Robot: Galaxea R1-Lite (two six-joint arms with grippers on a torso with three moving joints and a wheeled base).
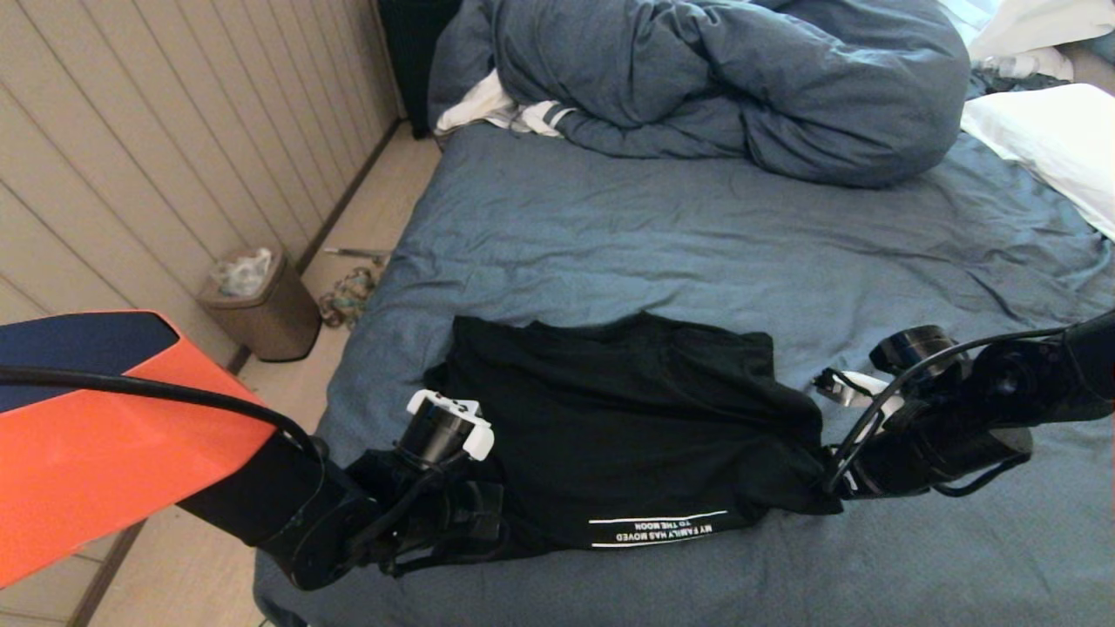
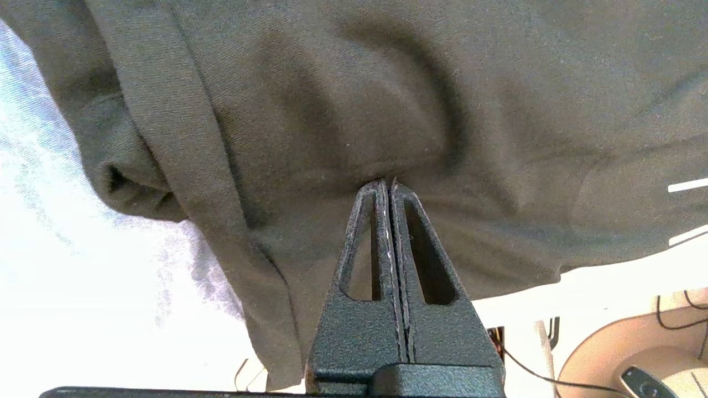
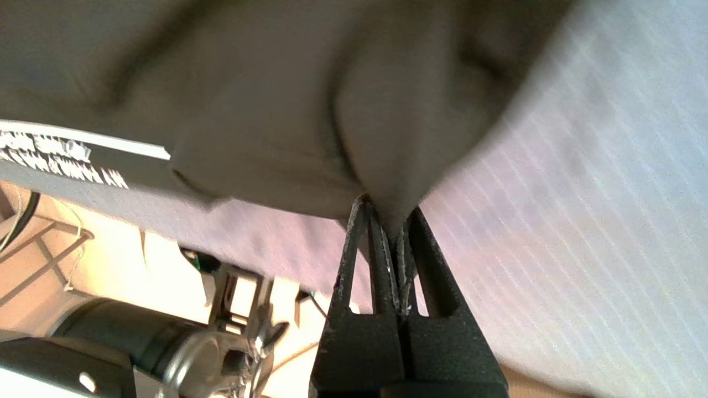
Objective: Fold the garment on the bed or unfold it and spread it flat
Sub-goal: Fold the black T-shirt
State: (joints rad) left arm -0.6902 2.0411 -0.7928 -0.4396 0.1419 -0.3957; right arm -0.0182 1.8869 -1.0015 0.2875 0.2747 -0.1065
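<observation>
Head view: black garment [image 1: 627, 427] lies crumpled on the near part of the bed [image 1: 697, 252], white lettering strip along its near hem, upside down to the camera. Left gripper [image 1: 496, 514] sits at the shirt's left near corner, on top of the fabric; right gripper [image 1: 827, 492] at the right near corner, fabric drawn to a point there. Bunched blue duvet [image 1: 723, 78] fills the far end, a white striped cloth [image 1: 496, 109] poking from under it at left, white pillow [image 1: 1054, 144] at far right. Nothing lies on the sheet between shirt and duvet. Sheet is slate blue, wrinkled. Pale panelled wall [image 1: 174, 131] at left, light floor, bronze waste bin [image 1: 261, 305] with a liner against the wall, a small tangle of cloth or rope [image 1: 348, 296] on the floor by the bed edge.

Left wrist view: fingers [image 2: 359, 243] pressed together, tips pinching a fold of the shirt [image 2: 387, 99]; sheet pale at one side.

Right wrist view: fingers [image 3: 354, 254] closed with a pinch of the shirt [image 3: 310, 110] caught between them; lettering visible, sheet [image 3: 581, 221] alongside.
</observation>
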